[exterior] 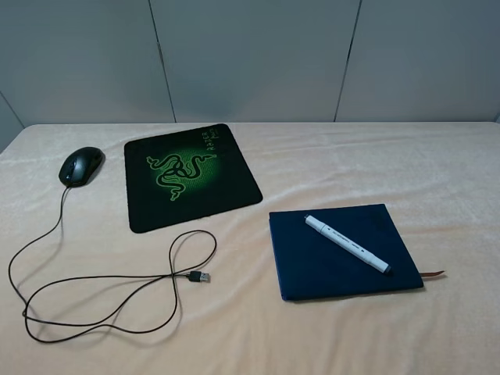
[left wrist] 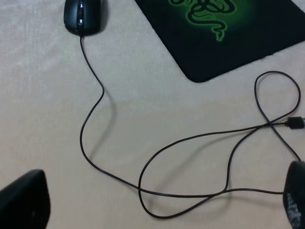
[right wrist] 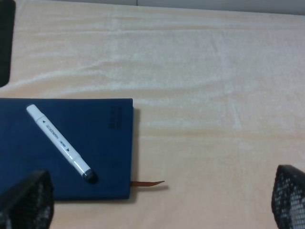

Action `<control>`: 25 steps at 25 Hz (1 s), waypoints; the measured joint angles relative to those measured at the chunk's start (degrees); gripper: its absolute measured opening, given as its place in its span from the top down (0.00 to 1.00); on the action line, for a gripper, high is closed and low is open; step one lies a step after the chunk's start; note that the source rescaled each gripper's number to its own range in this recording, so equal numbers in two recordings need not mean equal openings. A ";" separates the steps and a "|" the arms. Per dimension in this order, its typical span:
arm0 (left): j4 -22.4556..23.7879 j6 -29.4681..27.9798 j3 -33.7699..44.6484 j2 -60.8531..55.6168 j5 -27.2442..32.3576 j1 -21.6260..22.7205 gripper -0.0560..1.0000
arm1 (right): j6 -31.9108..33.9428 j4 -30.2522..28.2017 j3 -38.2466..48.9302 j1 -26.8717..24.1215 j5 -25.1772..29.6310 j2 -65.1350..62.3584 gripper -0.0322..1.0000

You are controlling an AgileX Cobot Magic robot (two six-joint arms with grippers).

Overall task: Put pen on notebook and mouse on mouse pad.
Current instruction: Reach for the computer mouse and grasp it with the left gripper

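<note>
The white pen lies diagonally on the navy notebook, whose brown ribbon sticks out at one corner. The black mouse rests on the cloth just left of the mouse pad, apart from it. Its cable loops toward the front and ends in a USB plug. Neither arm shows in the high view. My left gripper hovers open over the cable, with the mouse beyond it. My right gripper hangs open beside the notebook and pen.
A peach cloth covers the table, with grey wall panels behind. The cable loops spread across the front left of the cloth. A corner of the mouse pad shows in the right wrist view.
</note>
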 joint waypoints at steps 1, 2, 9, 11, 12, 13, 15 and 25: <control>0.00 0.00 0.00 0.00 0.00 0.00 0.04 | 0.00 0.00 0.00 0.00 0.00 0.00 0.00; 0.00 0.00 0.00 0.00 0.00 0.00 0.04 | 0.00 0.00 0.00 0.00 0.00 0.00 0.00; 0.00 0.00 0.00 0.00 0.00 0.00 0.04 | 0.00 0.00 0.00 0.00 0.00 0.00 0.00; 0.00 0.00 0.00 0.00 0.00 0.00 0.04 | 0.00 0.00 0.00 0.00 0.00 0.00 0.00; 0.00 0.00 0.00 0.00 0.00 0.00 0.04 | 0.00 0.00 0.00 0.00 0.00 0.00 0.00; 0.00 0.00 0.00 0.00 0.00 0.00 0.04 | 0.00 0.00 0.00 0.00 0.00 0.00 0.00; 0.07 0.00 0.00 0.00 0.00 0.00 0.04 | 0.00 0.00 0.00 0.00 0.00 0.00 0.00; 4.09 -4.12 -10.10 11.63 1.99 0.00 0.04 | 0.00 0.00 0.00 0.00 0.00 0.00 0.00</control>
